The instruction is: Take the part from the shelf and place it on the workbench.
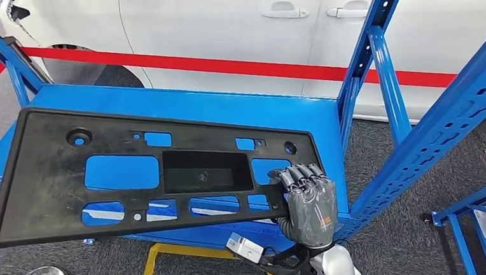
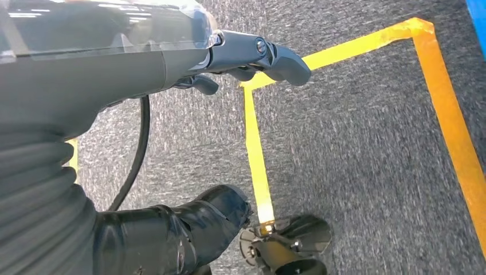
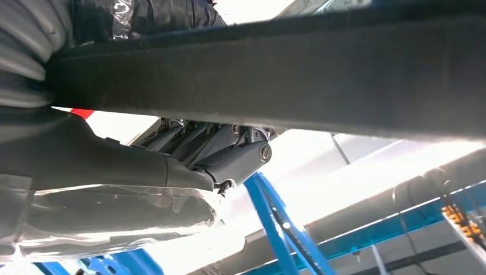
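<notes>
Right hand nearest — fingers curled over the near right corner of the black part, gripping it; the part's long axis runs away leftward, cantilevered above the blue shelf deck. Right wrist view shows the fingers wrapped under the part's edge. Left hand hangs over grey carpet by yellow tape, holding nothing, fingers loosely curled — farthest, a white car.

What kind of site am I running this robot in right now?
Probably a car plant or auto workshop floor. A white car stands behind a red barrier tape, blue steel shelving holds stock, and the right hand grips a black plastic car part. Yellow floor tape marks a station.
</notes>
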`<action>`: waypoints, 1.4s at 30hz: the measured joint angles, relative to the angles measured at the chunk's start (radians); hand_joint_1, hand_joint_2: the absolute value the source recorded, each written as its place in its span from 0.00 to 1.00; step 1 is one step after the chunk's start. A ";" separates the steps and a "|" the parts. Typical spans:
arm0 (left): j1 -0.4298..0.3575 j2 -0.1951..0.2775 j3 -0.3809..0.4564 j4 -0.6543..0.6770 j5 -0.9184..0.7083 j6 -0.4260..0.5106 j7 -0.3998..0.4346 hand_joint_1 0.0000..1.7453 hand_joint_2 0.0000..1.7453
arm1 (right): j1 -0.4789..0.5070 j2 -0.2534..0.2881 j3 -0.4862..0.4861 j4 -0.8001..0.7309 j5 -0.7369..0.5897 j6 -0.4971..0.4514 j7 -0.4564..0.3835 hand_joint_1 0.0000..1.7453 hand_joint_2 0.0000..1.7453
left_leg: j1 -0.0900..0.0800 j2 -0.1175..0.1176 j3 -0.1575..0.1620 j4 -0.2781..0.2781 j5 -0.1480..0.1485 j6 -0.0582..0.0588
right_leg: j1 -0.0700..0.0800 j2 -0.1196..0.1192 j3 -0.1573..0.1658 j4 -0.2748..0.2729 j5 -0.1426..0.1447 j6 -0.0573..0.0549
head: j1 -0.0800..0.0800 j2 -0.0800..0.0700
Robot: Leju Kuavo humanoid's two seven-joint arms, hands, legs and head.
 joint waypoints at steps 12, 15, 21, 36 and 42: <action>-0.001 0.000 0.000 0.000 -0.001 0.000 0.001 0.00 1.00 | -0.002 0.000 0.000 0.002 -0.001 0.002 0.000 1.00 1.00 | -0.003 -0.003 0.055 -0.099 0.056 0.020 | 0.004 0.001 -0.015 0.006 0.009 0.026 | 0.000 0.000; -0.003 -0.001 0.001 0.000 -0.001 0.000 0.001 0.00 1.00 | -0.004 0.000 0.000 0.002 -0.002 0.002 0.000 1.00 1.00 | 0.003 0.000 0.055 -0.113 0.071 0.040 | 0.002 0.001 -0.043 0.069 -0.040 0.038 | 0.001 0.000; -0.002 -0.001 0.001 0.000 -0.001 0.000 0.001 0.00 1.00 | -0.003 0.000 0.000 0.008 -0.002 0.002 0.000 1.00 1.00 | 0.000 0.001 0.046 -0.107 0.075 0.046 | 0.000 0.001 -0.085 0.204 -0.079 0.038 | 0.001 0.000; 0.000 -0.003 0.001 0.000 -0.001 0.000 0.002 0.00 1.00 | -0.005 0.001 0.000 0.009 -0.003 0.002 0.000 1.00 1.00 | 0.003 0.000 -0.042 0.121 -0.025 -0.007 | 0.000 -0.003 0.002 0.000 -0.001 -0.003 | -0.001 0.000; -0.001 -0.003 0.001 0.000 -0.001 0.000 0.002 0.00 1.00 | -0.006 0.001 0.000 0.009 -0.003 0.002 0.000 1.00 1.00 | -0.004 -0.002 0.057 -0.095 0.054 0.015 | 0.005 0.000 -0.010 0.005 0.008 0.023 | -0.001 0.000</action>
